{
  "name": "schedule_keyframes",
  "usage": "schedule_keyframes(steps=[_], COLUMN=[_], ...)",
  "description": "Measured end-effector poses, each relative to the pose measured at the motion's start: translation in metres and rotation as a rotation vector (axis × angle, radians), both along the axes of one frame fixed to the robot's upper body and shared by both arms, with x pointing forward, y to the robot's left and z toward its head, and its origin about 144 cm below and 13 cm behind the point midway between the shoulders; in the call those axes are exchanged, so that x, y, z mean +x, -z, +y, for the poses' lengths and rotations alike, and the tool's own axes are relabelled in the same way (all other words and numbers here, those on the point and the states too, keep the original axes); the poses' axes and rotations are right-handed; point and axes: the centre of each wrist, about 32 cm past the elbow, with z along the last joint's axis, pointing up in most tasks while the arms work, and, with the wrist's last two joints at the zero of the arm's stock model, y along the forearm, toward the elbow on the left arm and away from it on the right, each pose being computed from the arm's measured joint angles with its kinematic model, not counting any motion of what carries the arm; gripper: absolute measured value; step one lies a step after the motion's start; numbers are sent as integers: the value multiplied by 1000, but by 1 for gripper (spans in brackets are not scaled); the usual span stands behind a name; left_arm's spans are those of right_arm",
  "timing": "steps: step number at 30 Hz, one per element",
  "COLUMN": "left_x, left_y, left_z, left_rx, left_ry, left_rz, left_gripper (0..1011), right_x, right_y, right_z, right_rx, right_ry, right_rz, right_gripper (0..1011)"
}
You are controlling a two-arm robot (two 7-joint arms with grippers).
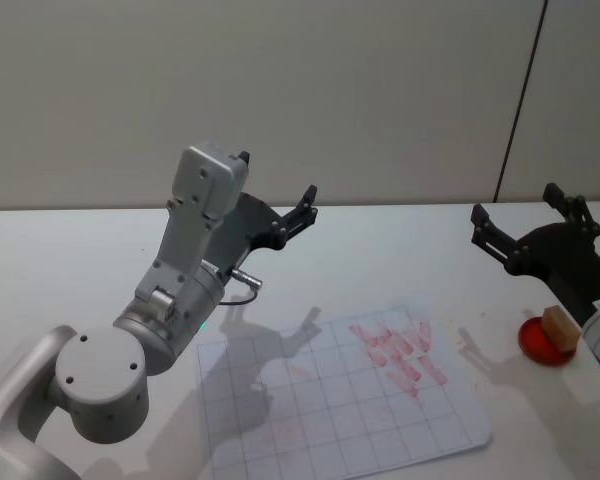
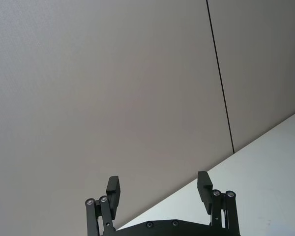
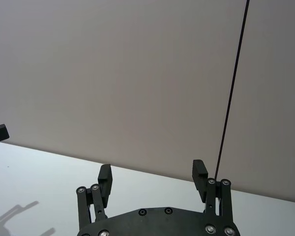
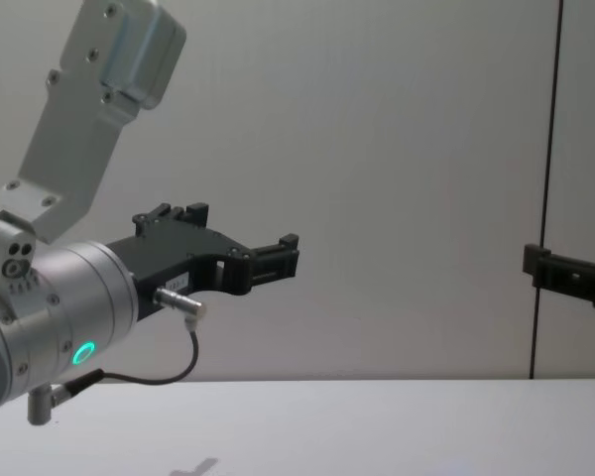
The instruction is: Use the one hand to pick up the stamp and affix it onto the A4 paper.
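Stamp (image 1: 555,324), one, on one red pad (image 1: 533,342), one A4 paper (image 1: 320,420), left hand (image 1: 277,175) and right hand (image 1: 515,202) both spread, empty

white table (image 1: 380,250): a4 paper (image 1: 320,410) lies flat, front-centre, grid-lined w/ red marks (image 1: 400,355) toward its right side; red round pad (image 1: 532,338) near, to the right, apart.

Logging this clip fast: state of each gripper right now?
Left gripper: jaws open, holding nothing.
Right gripper: jaws open, holding nothing.

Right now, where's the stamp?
Head view: the stamp sits on the red pad at far right, near the right gripper, right of the A4 paper.
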Motion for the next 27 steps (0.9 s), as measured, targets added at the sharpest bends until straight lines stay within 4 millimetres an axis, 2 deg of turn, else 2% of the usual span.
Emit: schedule_keyframes(steps=[27], left_x=[0], left_y=[0], left_z=[0], left_rx=[0], left_ry=[0], left_rz=[0], left_gripper=[1001], right_x=[0], right_y=[0], right_z=[0], right_rx=[0], right_ry=[0], right_rz=[0], right_gripper=[1001])
